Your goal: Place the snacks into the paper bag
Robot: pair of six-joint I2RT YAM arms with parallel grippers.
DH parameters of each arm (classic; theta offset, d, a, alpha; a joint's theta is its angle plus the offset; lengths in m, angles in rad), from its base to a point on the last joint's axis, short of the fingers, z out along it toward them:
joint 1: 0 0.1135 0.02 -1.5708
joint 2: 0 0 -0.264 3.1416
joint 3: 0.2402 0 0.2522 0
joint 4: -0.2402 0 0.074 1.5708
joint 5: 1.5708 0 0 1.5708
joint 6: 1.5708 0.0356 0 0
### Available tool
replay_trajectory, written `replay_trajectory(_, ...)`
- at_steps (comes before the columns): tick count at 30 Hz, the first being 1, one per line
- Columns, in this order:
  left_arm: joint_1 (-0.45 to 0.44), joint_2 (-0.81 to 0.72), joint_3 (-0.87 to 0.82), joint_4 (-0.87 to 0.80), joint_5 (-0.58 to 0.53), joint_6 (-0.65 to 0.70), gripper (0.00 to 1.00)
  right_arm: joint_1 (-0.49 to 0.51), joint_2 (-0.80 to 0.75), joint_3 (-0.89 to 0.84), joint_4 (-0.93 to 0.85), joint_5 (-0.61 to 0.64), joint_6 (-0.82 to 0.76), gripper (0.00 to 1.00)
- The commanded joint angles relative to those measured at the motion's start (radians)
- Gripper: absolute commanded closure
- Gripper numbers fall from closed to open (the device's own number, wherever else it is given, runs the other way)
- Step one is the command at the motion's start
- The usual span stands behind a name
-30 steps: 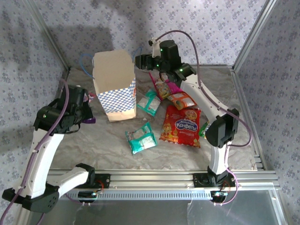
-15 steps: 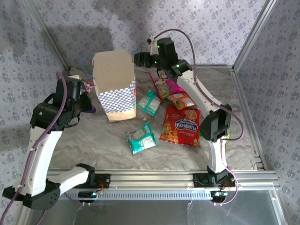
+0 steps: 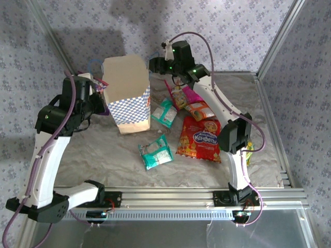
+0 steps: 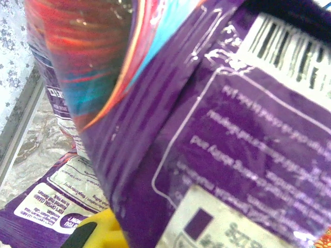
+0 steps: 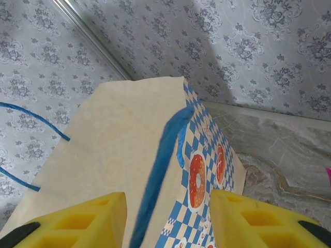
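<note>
- The snacks (image 3: 199, 110): one of them, a purple packet (image 4: 217, 155), is pinched in the closed left tool (image 3: 101, 103), just beside the left side of the paper bag (image 3: 126, 85).
- The right tool (image 5: 165, 222) has its jaws apart, one on each side of the bag's blue cord handle (image 5: 158, 170), at the bag's far upper edge.
- Handling, as a judgement: the packets look light, thin, crinkly and slippery. A sealed edge or corner should give a surer pinch than the puffed middle.
- Looks: shiny printed film. The large red packet (image 3: 200, 135), two teal-white packets (image 3: 156, 152) (image 3: 165, 113) and a magenta one (image 3: 192, 96) lie on the counter (image 3: 103, 155), right of the bag.
</note>
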Motion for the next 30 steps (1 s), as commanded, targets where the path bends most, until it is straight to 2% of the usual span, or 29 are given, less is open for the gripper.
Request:
replay_trajectory(1,0.006,0.012,0.046,0.053,0.011,0.027,1.00,-0.014,0.021,0.041,-0.004,-0.046,0.022,0.56)
replay_trajectory(15,0.006,0.045,0.055,0.110,0.048,0.024,1.00,-0.015,0.016,-0.002,0.006,-0.164,0.019,0.75)
replay_trajectory(30,0.006,0.105,0.111,0.152,0.081,0.017,1.00,-0.026,-0.063,-0.184,0.087,-0.190,0.050,0.86)
